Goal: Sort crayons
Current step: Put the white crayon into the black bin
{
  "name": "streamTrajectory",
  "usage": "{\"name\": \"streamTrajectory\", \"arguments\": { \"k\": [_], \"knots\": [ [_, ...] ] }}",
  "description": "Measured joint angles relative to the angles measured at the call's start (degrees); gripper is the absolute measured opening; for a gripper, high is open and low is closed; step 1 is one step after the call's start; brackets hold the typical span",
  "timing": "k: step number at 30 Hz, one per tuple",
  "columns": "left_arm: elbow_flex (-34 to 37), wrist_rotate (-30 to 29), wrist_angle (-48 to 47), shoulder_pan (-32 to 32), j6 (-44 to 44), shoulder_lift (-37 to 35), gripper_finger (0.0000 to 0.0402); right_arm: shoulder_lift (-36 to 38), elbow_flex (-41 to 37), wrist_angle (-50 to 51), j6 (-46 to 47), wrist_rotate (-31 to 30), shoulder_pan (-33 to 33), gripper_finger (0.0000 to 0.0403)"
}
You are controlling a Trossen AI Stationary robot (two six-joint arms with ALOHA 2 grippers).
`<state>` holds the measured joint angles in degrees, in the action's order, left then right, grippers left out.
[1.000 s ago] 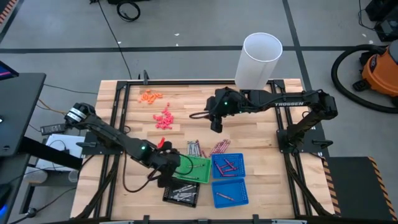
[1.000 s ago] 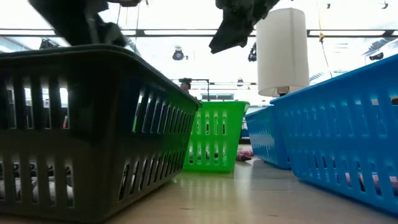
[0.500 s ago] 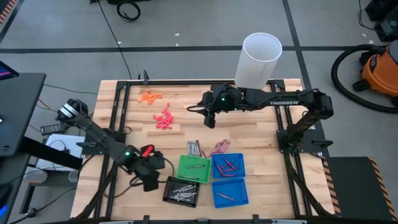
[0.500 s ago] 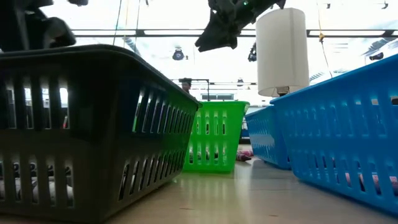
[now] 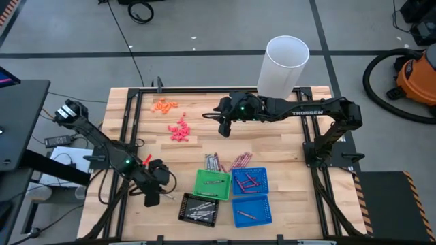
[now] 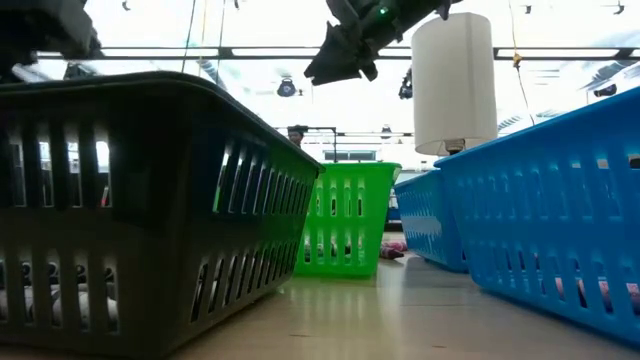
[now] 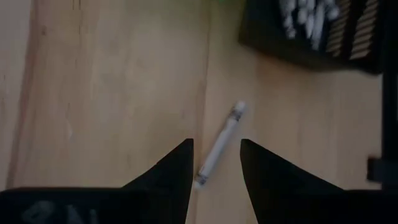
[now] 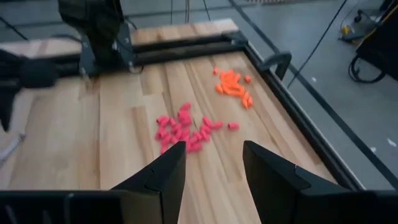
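Observation:
Loose crayons (image 5: 225,162), grey and maroon, lie on the wooden table just beyond the trays. More crayons lie in the black tray (image 5: 199,208), the green tray (image 5: 212,184) and the two blue trays (image 5: 250,182). My left gripper (image 5: 151,194) hangs open left of the black tray. In the left wrist view a single grey-white crayon (image 7: 227,127) lies flat on the table below the left gripper (image 7: 216,143), between its fingertips and apart from them. My right gripper (image 5: 225,126) hovers open at mid-table, high above the wood, and in its wrist view (image 8: 214,144) its fingers hold nothing.
Coral-pink bits (image 5: 179,131) and orange bits (image 5: 165,105) lie at the far left of the table. A tall white cylinder (image 5: 283,64) stands at the far edge. The black frame rails (image 5: 129,136) run along the table's sides. Bare wood (image 5: 170,163) spreads left of the trays.
My left gripper has swung from over the green tray toward the table's left and near edge and has sunk; it now hangs beside the black tray over the single crayon. My right gripper has drifted a little toward the far left and tipped up nearer level.

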<state>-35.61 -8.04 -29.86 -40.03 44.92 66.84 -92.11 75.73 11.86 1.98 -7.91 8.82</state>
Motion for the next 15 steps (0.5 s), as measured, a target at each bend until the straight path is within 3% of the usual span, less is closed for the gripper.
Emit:
{"name": "streamTrajectory", "arguments": {
  "k": [9,15],
  "knots": [
    [4.73,0.34,4.03,-1.06,-11.88,-0.08,0.0141,-0.64,0.02,-2.76,0.02,0.14,-0.17,0.0168],
    [9.41,0.64,10.49,-1.36,-14.31,-0.08,0.0141,-0.64,0.02,-2.88,0.64,0.57,-0.15,0.0168]
  ]
}}
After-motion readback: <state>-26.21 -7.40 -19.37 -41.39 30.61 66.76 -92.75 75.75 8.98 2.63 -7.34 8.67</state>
